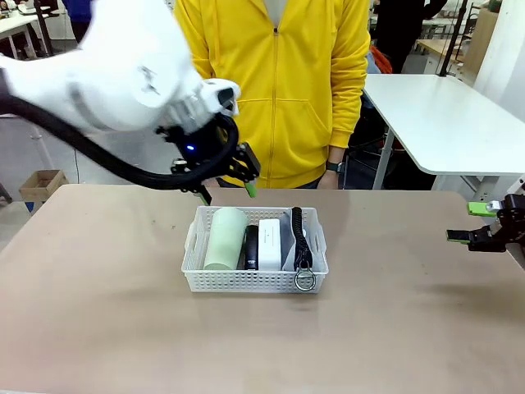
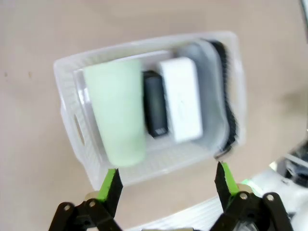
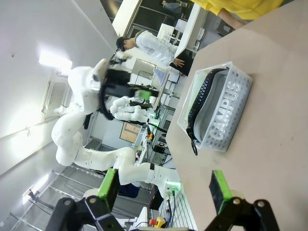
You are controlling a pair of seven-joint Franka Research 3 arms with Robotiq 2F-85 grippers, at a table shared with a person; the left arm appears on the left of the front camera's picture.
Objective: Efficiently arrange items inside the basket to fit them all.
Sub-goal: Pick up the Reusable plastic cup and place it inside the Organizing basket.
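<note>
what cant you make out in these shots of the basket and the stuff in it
- Front view: the grey pouch is mostly hidden behind the white box and the basket wall.
- Left wrist view: motion blur hides any print on the box and details of the black stapler.
- Right wrist view: the pouch blocks the pale green cup, stapler and box.

From our side of the table (image 1: 98, 328), we face the person across it. The left wrist camera looks steeply down, close over the basket (image 2: 72, 130), which sits centre frame. The right wrist camera, rolled sideways and low, looks along the tabletop at that same basket (image 3: 238, 103), upper right, farther off.
</note>
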